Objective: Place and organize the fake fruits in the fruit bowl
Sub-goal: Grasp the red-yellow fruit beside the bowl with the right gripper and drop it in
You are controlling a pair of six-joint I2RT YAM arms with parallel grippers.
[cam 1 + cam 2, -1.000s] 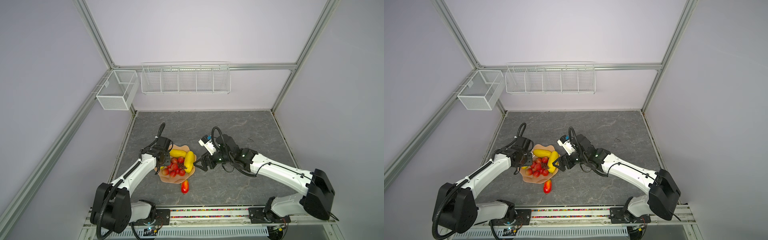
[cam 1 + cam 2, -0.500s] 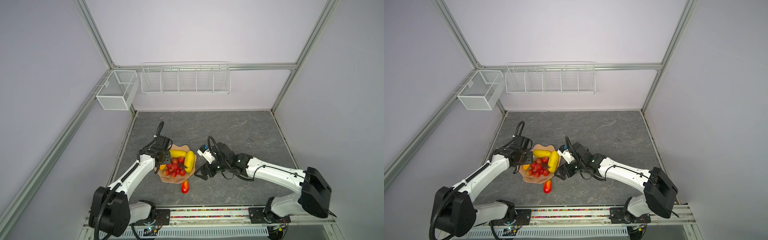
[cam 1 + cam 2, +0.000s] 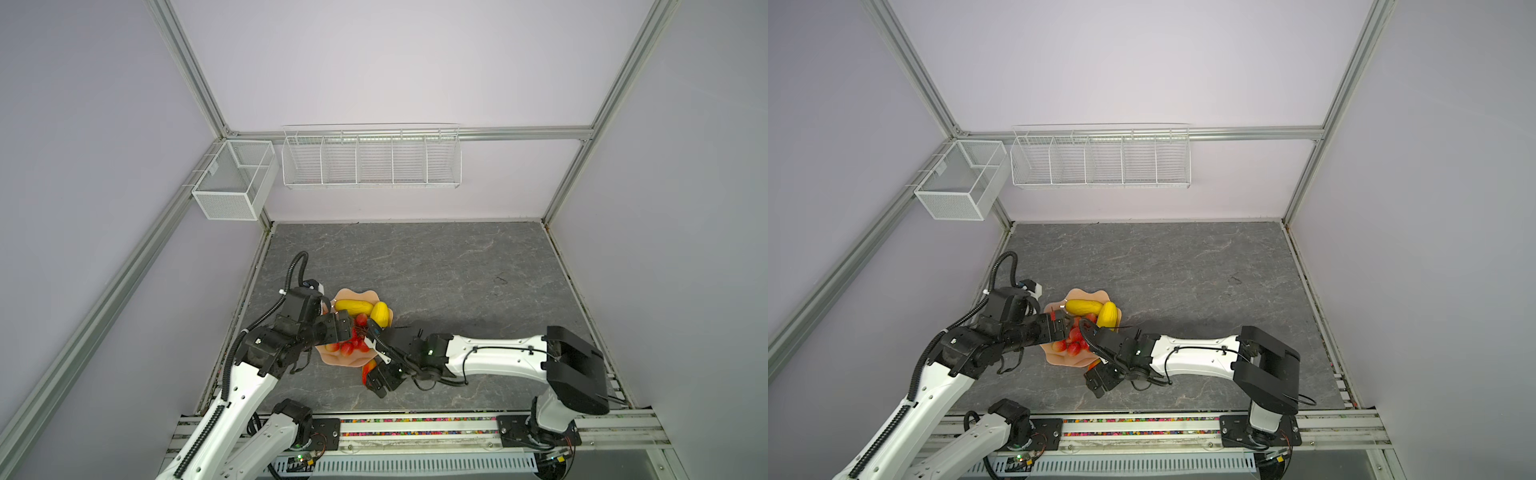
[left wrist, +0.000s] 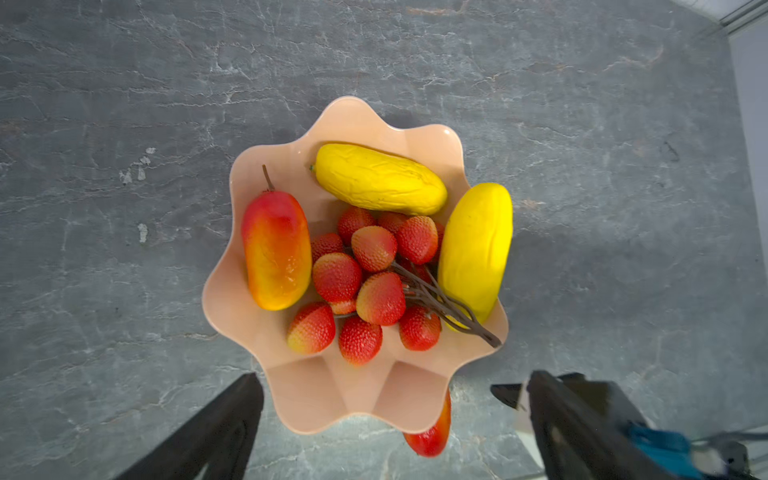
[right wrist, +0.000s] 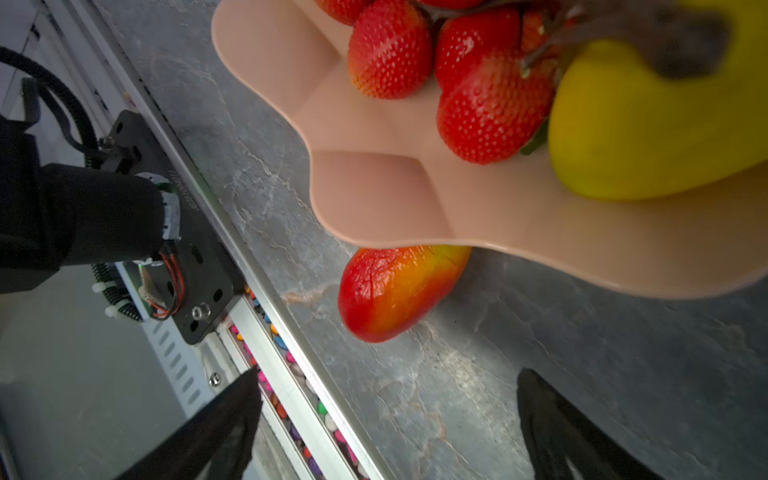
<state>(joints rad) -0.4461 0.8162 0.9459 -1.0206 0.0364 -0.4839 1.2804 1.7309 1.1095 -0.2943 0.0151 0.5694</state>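
Peach-beige fruit bowl [image 4: 332,399] with scalloped rim sits on the grey stone-look tabletop [image 4: 124,124]. Inside the bowl: red-orange mango [image 4: 276,249] lying along one wall; first yellow fruit [image 4: 378,178], ribbed, along the adjoining wall; second yellow fruit [image 4: 473,249] along the wall opposite the mango, its end close to the first's. Red lychee bunch [image 4: 365,282] fills the middle of the bowl between the mango and the second yellow fruit, skins pebbled; its brown stem [image 4: 449,307] crosses that fruit's end and reaches the rim. Loose mango [image 5: 399,291] is outside the bowl on the tabletop, one end tucked under the overhanging rim, on the bowl's side towards the base rail [image 5: 299,386]. Left gripper [image 4: 395,376] is above the bowl, jaws spread wide, nothing between them. Right gripper [image 5: 388,374] is low beside the bowl, jaws also wide and empty, facing the loose mango, not touching it. Both top views show both wrists crowded over the bowl's rail-side half
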